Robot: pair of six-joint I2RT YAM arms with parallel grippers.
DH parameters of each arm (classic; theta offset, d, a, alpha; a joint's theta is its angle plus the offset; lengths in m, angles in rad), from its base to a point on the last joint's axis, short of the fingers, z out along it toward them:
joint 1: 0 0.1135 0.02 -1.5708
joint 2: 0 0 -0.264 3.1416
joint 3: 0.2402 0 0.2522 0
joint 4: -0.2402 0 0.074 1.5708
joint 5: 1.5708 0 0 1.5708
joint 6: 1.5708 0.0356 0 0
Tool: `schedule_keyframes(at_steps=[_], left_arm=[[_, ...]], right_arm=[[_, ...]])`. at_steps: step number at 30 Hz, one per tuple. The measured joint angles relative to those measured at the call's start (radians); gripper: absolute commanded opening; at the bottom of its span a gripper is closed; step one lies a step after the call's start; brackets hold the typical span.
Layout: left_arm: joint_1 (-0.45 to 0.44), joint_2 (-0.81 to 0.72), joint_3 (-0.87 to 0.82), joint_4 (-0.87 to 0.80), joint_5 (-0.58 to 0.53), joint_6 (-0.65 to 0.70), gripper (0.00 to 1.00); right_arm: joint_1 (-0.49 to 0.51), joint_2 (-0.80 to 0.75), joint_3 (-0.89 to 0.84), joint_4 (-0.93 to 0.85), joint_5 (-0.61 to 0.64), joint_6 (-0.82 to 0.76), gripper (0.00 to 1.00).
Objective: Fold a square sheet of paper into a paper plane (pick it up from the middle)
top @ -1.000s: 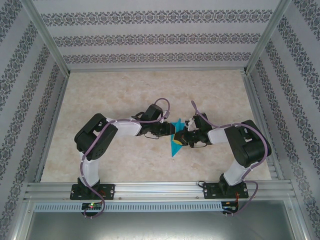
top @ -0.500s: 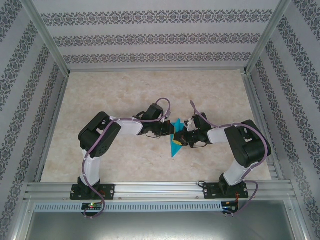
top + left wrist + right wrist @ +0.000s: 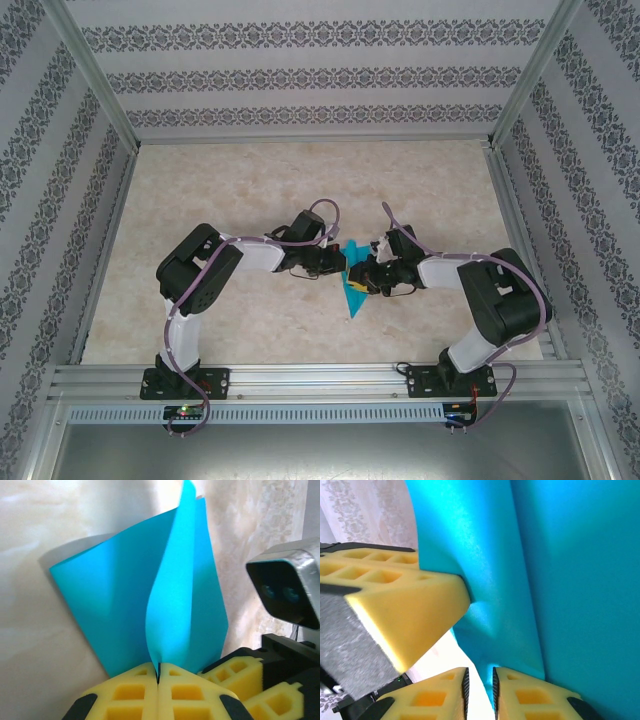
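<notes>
The turquoise-blue sheet of paper is folded into a pointed shape and held off the table between the two arms, its tip pointing at the near edge. My left gripper is shut on it. In the left wrist view the yellow pads pinch a curled flap of the paper at its lower edge. My right gripper meets it from the right. In the right wrist view its jaws stand a little apart, with the paper's bottom edge dipping into the gap against the right pad.
The beige marble-patterned table is boxed in by patterned walls and aluminium posts, with a rail along the near edge. The two grippers sit almost touching: the right one's pads and wrist camera show beside the left pads.
The paper has dropped slightly toward the near edge, its tip lower than before. The right arm's elbow has swung outward to the right. Both grippers stay together at the paper.
</notes>
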Motion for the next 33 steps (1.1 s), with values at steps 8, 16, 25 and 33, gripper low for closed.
schedule_keyframes(at_steps=[8,16,25,33], left_arm=[[0.005,0.0,-0.006,0.0,0.0,0.007,0.0],[0.011,0.009,-0.007,0.001,0.013,0.026,0.0],[0.012,0.014,-0.003,0.0,0.023,0.026,0.0],[0.014,0.021,0.008,-0.011,0.034,0.026,0.0]], right_arm=[[0.0,-0.09,0.0,-0.066,0.02,-0.024,0.24],[0.034,-0.19,-0.019,-0.141,0.034,-0.049,0.23],[0.108,-0.246,-0.055,-0.255,0.141,-0.08,0.3],[0.237,-0.384,-0.048,-0.391,0.395,-0.184,0.31]])
